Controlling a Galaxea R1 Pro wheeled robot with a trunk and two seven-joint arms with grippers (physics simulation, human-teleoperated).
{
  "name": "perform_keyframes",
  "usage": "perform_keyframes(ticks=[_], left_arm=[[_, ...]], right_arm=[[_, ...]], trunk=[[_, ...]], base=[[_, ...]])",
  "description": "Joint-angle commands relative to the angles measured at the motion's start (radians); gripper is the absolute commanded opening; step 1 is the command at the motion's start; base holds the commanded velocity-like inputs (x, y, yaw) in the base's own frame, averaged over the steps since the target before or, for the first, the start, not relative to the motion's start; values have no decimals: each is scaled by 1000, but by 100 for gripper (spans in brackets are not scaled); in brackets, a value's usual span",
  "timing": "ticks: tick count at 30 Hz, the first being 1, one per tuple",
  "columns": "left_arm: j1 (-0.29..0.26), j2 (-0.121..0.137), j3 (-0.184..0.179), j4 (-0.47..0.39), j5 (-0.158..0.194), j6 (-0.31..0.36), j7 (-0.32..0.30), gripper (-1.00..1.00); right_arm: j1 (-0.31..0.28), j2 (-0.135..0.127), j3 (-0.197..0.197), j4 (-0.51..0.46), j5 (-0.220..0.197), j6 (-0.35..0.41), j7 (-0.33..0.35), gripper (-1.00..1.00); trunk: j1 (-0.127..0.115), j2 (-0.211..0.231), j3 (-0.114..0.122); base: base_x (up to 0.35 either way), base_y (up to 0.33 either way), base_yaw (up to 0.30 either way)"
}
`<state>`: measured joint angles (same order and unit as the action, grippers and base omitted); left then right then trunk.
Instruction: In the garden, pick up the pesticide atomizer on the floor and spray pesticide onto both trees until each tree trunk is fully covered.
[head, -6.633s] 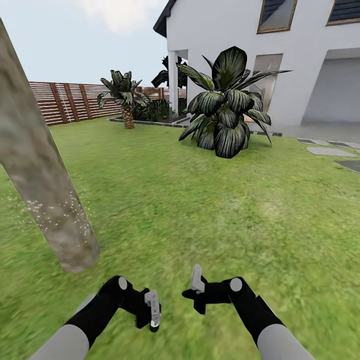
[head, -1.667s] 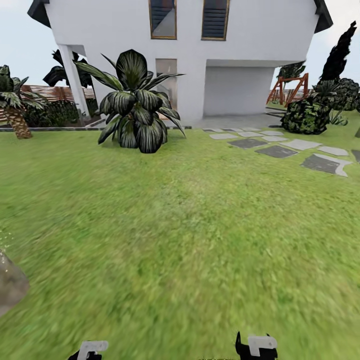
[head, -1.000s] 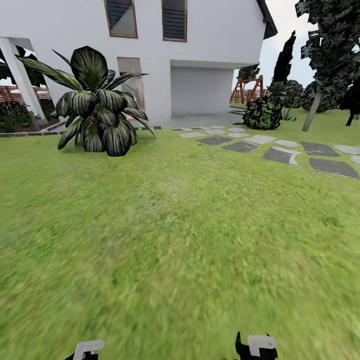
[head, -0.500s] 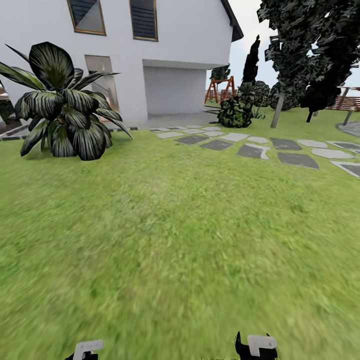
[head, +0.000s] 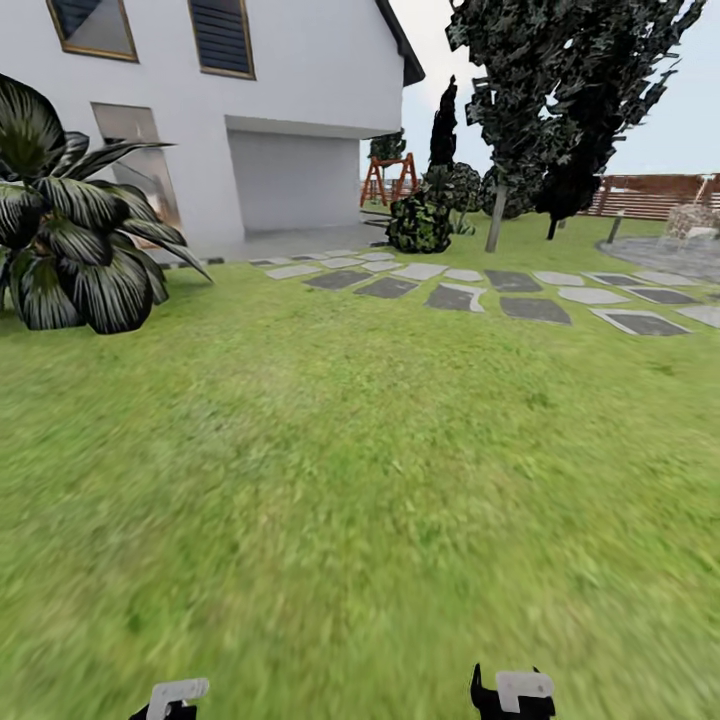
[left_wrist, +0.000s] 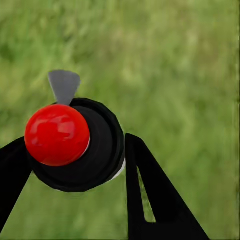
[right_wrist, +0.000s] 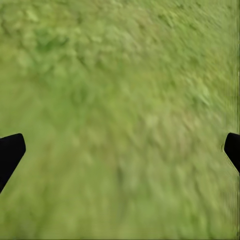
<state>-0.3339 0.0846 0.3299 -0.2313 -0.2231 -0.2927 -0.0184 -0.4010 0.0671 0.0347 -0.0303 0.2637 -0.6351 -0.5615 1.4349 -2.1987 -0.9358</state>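
Lawn (head: 360, 480) fills the head view, with a white house (head: 250, 110) upper left and stepping stones (head: 480, 290) right of centre. Left claw (left_wrist: 75, 160) is clamped on the pesticide atomizer (left_wrist: 75, 145), red-capped, over grass. Right claw (right_wrist: 120, 150) stands wide apart, holding nothing.

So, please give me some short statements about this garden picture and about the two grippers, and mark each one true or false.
1. The left gripper holds a black sprayer with a round red cap. True.
2. The right gripper holds a bottle. False: it is open, with blurred green lawn between its fingertips.
3. Flat grey stepping stones cross the grass. True.
4. The white house stands at the right. False: at the left.
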Motion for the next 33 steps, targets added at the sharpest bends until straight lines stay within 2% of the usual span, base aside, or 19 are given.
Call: perform_keyframes(ticks=[1,8,33], left_arm=[[-1,0,8,0,-10,-4,-2,-100],[-1,0,9,0,-10,-5,-2,-100],[-1,0,9,0,-12,-5,-2,-100]], right_arm=[[-1,0,3,1,6,2,-9,100],[-1,0,3,1,6,2,-9,100],[-1,0,2,1,6,2,-9,100]], trunk=[[0,0,-1],[0,0,-1],[0,0,-1]], base=[[230,-157,-300],[183,-208,-300],[4,-274,-300]])
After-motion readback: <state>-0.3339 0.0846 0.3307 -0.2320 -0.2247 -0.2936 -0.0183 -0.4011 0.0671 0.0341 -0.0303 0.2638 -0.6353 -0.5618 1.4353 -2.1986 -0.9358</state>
